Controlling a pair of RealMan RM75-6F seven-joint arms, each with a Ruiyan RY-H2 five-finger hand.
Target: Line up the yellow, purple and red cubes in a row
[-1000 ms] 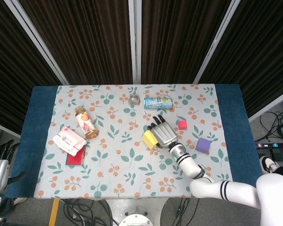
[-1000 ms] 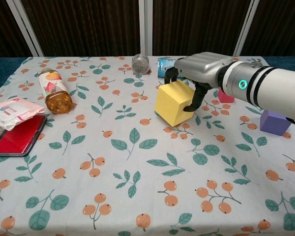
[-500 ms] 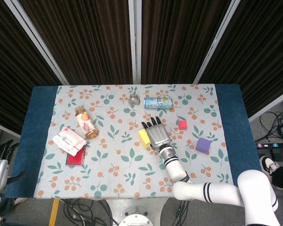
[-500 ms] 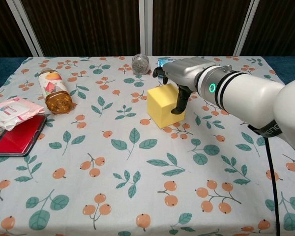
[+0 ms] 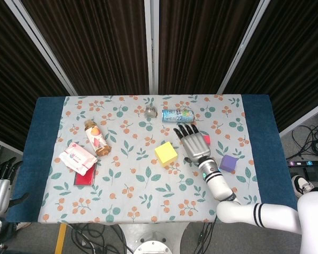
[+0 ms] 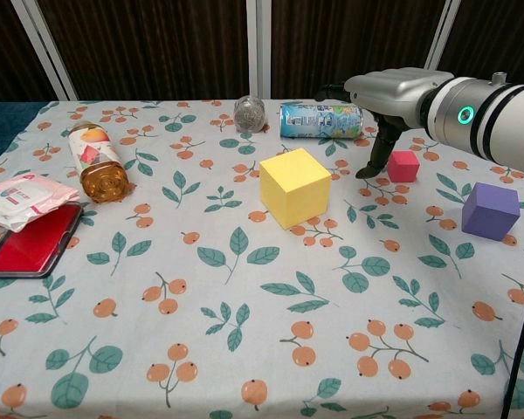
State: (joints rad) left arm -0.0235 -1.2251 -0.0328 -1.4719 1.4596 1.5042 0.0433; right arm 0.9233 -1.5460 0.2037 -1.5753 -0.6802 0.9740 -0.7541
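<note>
Fingers spread and empty, the right hand [image 5: 193, 143] lifts off the yellow cube [image 5: 166, 154], now resting mid-table, and hovers near the red cube [image 6: 403, 166], purple cube [image 6: 490, 210] toward the right edge.

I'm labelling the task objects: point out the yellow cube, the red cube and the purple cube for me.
yellow cube [image 6: 294, 186], chest view, on its front face.
red cube [image 6: 403, 166], chest view, middle of its visible face.
purple cube [image 6: 489, 210], chest view, on its front face.
</note>
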